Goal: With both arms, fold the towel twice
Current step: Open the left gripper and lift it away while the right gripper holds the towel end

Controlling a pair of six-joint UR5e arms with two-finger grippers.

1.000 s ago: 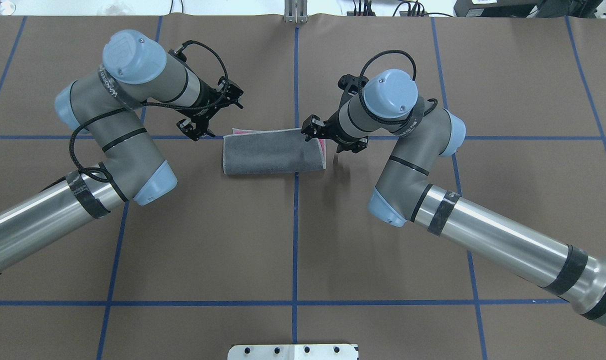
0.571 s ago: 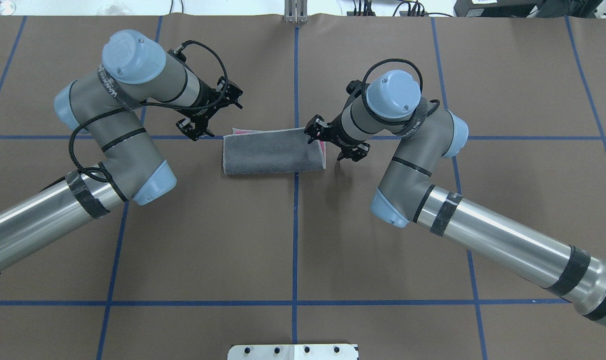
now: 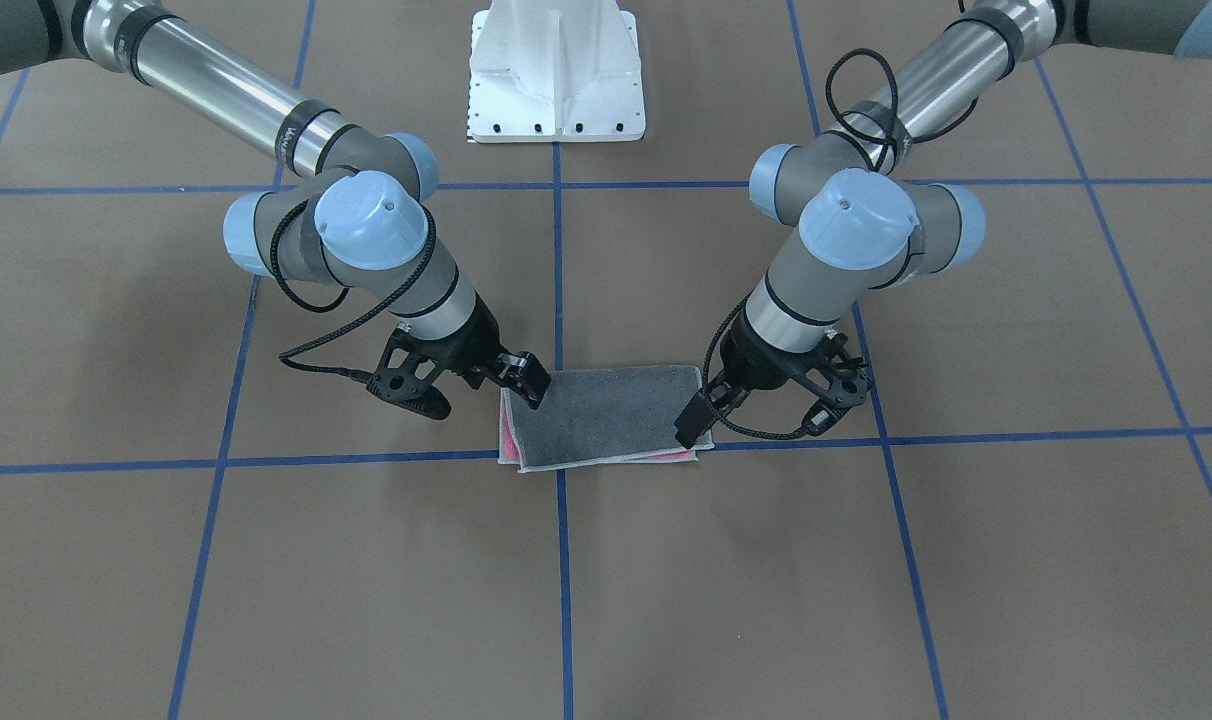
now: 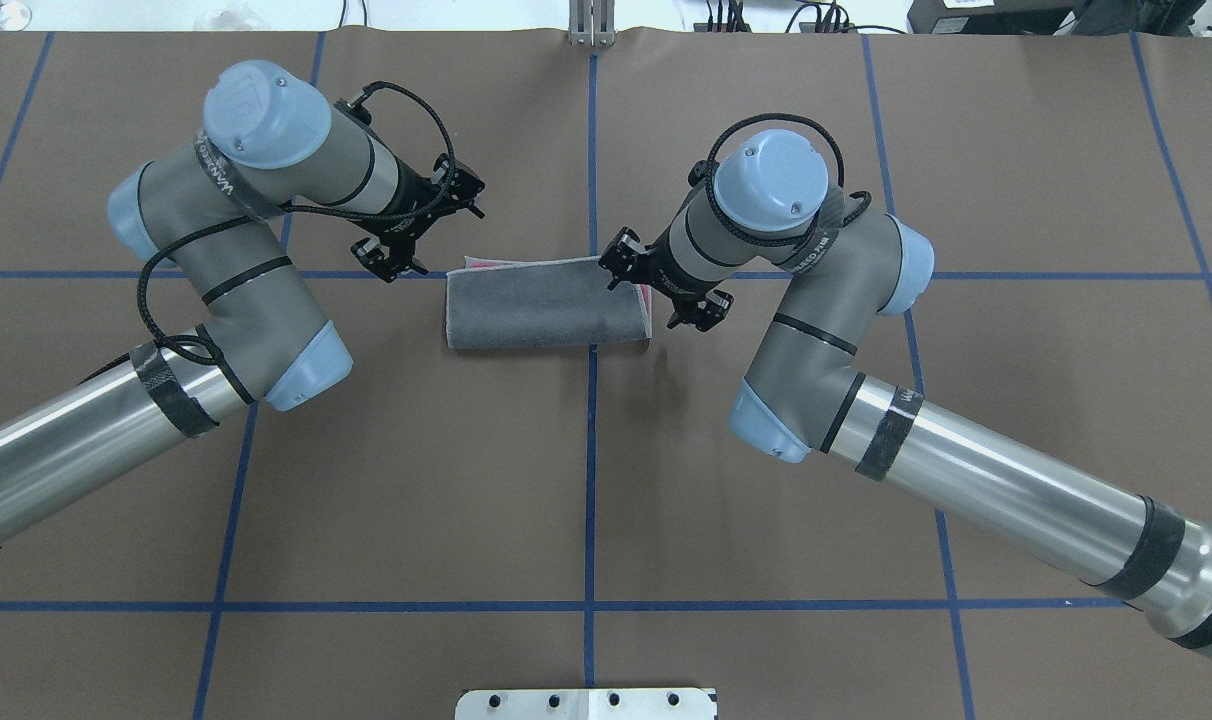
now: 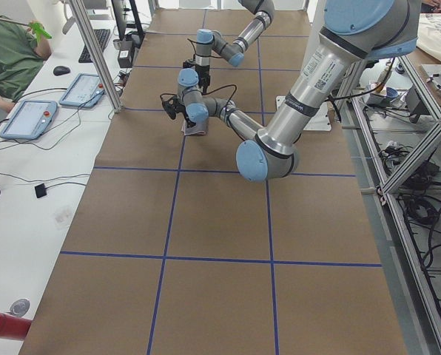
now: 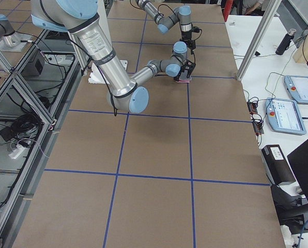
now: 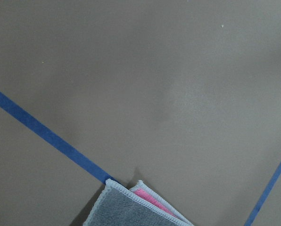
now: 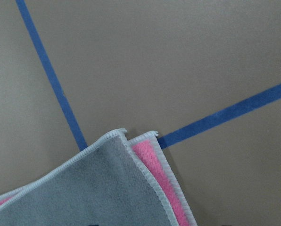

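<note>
The towel (image 4: 546, 303) lies flat on the table, folded into a rectangle with its dark grey face up and pink showing at its far and right edges. It also shows in the front view (image 3: 606, 412). My left gripper (image 4: 394, 260) hovers just off the towel's left far corner, open and empty; in the front view (image 3: 694, 420) it is on the right. My right gripper (image 4: 621, 265) is over the towel's right far corner (image 8: 131, 141), open, holding nothing. The left wrist view shows the other far corner (image 7: 126, 207) lying flat.
The brown table cover carries a grid of blue tape lines (image 4: 591, 480). The white pedestal base (image 3: 556, 70) stands at the robot's side of the table. Operators' desks with tablets (image 5: 28, 118) run along the far side.
My right arm's wrist swayed slightly right, then back left, its gripper staying by the towel's right far corner. The left arm and the towel have not moved.
</note>
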